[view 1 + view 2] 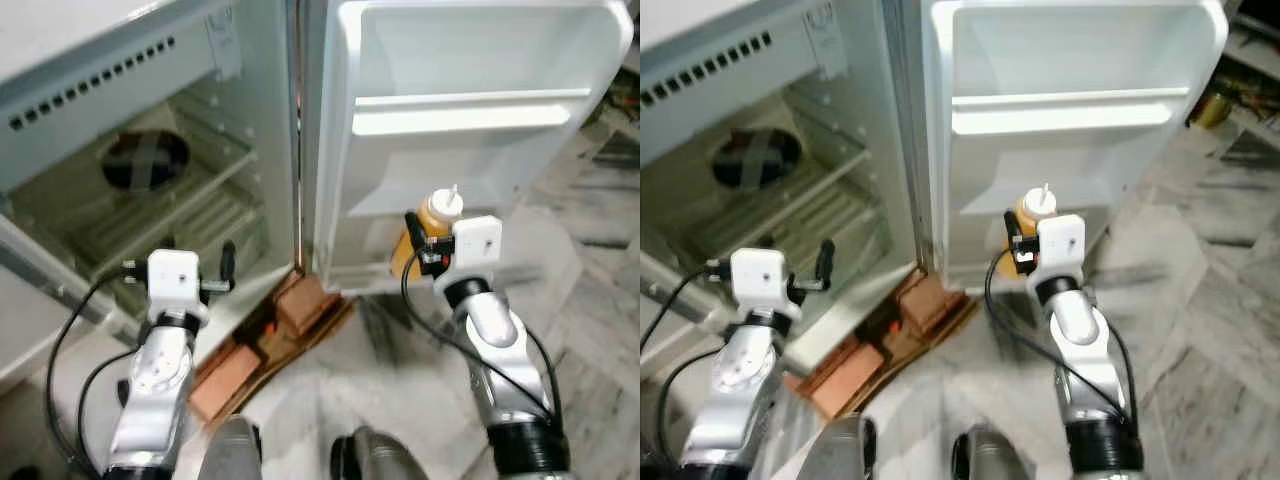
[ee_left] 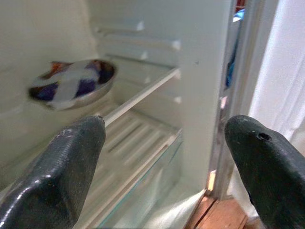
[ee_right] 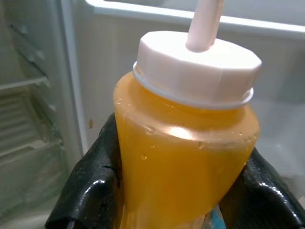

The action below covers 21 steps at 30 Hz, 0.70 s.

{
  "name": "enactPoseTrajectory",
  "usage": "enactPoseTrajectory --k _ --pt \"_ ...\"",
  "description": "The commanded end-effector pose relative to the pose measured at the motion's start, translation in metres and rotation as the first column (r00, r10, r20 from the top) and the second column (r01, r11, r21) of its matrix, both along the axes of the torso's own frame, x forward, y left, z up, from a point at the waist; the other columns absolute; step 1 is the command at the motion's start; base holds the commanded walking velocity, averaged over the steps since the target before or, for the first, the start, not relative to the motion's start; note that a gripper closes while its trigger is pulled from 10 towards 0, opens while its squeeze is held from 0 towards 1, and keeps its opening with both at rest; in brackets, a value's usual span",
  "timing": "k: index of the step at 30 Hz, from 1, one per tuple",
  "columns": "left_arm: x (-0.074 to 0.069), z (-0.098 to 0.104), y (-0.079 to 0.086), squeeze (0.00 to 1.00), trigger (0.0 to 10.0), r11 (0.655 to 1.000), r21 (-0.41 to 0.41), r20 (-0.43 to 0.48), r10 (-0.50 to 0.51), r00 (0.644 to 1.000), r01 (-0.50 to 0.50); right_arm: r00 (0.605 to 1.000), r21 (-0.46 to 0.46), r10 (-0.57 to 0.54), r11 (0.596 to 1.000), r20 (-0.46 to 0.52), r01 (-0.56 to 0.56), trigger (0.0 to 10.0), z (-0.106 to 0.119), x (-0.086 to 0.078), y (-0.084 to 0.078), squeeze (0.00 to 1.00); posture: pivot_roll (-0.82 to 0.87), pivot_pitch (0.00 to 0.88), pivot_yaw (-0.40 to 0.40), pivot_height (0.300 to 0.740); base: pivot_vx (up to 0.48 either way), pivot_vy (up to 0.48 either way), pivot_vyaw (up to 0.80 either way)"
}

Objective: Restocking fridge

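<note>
Firmly, right tool (image 1: 413,240) grips glossy orange squeeze bottle (image 3: 186,157) (white faceted cap); left tool (image 2: 167,171) agape

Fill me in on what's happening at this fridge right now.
The robot stands in front of an open fridge. Its right gripper is shut on an orange squeeze bottle with a white nozzle cap, held upright in front of the lower part of the open door, whose shelves look bare. The left gripper is open and holds nothing, pointed at the fridge interior, where a foil-covered bowl sits on a shelf. The bottle is not yet set down.
</note>
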<state>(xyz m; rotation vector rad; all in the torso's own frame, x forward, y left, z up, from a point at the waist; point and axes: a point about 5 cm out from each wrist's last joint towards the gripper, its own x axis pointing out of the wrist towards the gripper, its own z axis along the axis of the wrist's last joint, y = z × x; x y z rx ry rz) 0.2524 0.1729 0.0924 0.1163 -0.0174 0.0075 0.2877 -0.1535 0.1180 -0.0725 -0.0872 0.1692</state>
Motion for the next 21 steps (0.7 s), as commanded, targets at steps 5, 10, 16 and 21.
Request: enactPoseTrajectory --k 5,10,16,21 --pt "0.002 -0.001 0.001 0.0 10.0 1.0 0.006 -0.011 -0.002 1.0 0.002 0.999 0.001 -0.027 1.0 0.022 0.027 10.0 0.0 -0.004 -0.003 0.0 0.05 0.103 0.005 0.74 0.0 -0.425 0.0" --pt "0.005 0.002 0.005 0.0 10.0 1.0 0.002 0.004 0.016 1.0 -0.016 0.999 -0.003 -0.036 0.999 0.017 0.036 10.0 -0.002 -0.006 -0.006 0.0 0.05 0.102 0.004 0.74 0.0 -0.129 0.0" --pt "0.002 -0.002 0.01 0.0 10.0 0.998 0.005 -0.015 0.055 0.998 -0.055 1.0 -0.016 -0.014 1.0 0.006 0.014 10.0 -0.006 -0.008 -0.004 0.0 0.05 0.098 0.004 0.74 0.0 0.0 0.0" --pt "-0.004 -0.006 0.013 0.0 10.0 0.998 -0.001 -0.029 0.056 0.998 -0.056 1.0 -0.018 -0.002 1.0 0.008 0.002 10.0 -0.006 -0.008 -0.001 0.0 0.05 0.094 -0.002 0.74 0.0 0.0 0.0"
